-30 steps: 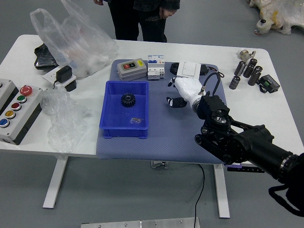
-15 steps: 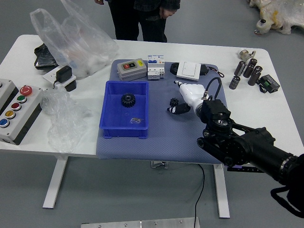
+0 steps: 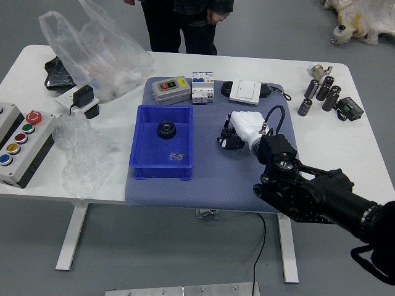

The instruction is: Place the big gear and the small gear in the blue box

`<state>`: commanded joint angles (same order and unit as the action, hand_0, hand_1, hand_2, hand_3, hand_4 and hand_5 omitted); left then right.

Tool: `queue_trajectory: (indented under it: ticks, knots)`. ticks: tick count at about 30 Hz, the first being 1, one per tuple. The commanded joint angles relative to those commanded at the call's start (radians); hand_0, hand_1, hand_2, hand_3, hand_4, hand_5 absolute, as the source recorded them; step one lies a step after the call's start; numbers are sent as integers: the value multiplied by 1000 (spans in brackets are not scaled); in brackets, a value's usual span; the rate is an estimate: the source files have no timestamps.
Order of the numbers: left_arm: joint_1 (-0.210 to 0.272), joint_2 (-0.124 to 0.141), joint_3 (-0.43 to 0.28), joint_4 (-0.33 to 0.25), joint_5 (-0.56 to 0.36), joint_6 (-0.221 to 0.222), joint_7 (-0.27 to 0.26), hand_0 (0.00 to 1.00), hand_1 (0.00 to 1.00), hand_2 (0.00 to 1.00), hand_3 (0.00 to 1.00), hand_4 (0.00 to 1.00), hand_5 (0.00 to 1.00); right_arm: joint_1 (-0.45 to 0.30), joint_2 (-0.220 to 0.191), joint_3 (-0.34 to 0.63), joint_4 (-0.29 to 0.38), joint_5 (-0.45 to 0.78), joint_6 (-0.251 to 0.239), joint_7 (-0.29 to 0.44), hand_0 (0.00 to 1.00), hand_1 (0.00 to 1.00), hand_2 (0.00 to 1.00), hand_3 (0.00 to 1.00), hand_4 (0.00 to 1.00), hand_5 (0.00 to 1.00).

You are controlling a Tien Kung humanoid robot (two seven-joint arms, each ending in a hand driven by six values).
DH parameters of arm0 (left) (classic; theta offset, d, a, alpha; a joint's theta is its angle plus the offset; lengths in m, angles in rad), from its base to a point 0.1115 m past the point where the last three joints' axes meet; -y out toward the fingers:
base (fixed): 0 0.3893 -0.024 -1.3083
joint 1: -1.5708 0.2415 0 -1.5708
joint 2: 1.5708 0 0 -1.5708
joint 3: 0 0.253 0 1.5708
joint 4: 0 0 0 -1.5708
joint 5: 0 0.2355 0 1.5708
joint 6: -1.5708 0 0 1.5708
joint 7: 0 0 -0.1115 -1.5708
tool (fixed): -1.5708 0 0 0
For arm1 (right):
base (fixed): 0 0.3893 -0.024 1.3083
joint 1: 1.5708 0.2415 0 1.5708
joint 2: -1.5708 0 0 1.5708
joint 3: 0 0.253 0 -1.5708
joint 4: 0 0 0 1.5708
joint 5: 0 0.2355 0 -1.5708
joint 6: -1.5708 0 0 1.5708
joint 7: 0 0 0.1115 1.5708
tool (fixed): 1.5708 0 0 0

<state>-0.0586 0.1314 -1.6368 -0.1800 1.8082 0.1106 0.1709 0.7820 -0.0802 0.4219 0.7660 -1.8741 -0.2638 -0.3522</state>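
At the table's left end sits a button panel [image 3: 24,145], with a crumpled clear bag [image 3: 83,160] just beside it. Next comes the blue box [image 3: 162,172], standing on the grey mat [image 3: 213,191]. Inside it, toward the far side, lies the big gear [image 3: 166,129], so that part of the job looks done; a small shiny piece [image 3: 177,156] lies nearer the front wall. Beyond the table a person [image 3: 180,24] stands with hands down, touching nothing on it. To the right of the box, over the mat, is the small gear [image 3: 228,132], outside the box and half hidden among dark fingertips. The robot's right hand [image 3: 248,126] has its fingers curled in around it, in what looks like a grasp, though I cannot tell how firm it is or whether the gear is off the mat. What remains, as I judge it, is to lift this gear, carry it left over the box's near side wall and let it go beside the big one. A loose pinch could drop it short. Farther right stand some dark cylinders [image 3: 324,89], apart from the work.
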Motion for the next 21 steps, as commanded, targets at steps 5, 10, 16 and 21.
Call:
queue_trajectory:
  ticks: [5,10,16,21]
  knots:
    - [0,-1,5,0,-5,0,-3,617,474,495,654,686,337,1,-13,-1,9,-3,0,0,291,402,412,604,501,250]
    - [1,-2,9,0,-9,0,-4,617,475,495,655,685,335,7,-29,8,18,-6,-1,1,289,410,413,606,478,225]
    - [2,-2,10,0,-12,0,-5,617,476,496,656,685,336,10,-38,26,29,-12,-8,5,286,413,411,597,469,223]
    - [0,-3,12,0,-13,0,-5,617,476,496,656,685,336,17,-47,47,61,-25,-10,3,286,413,411,597,469,223]
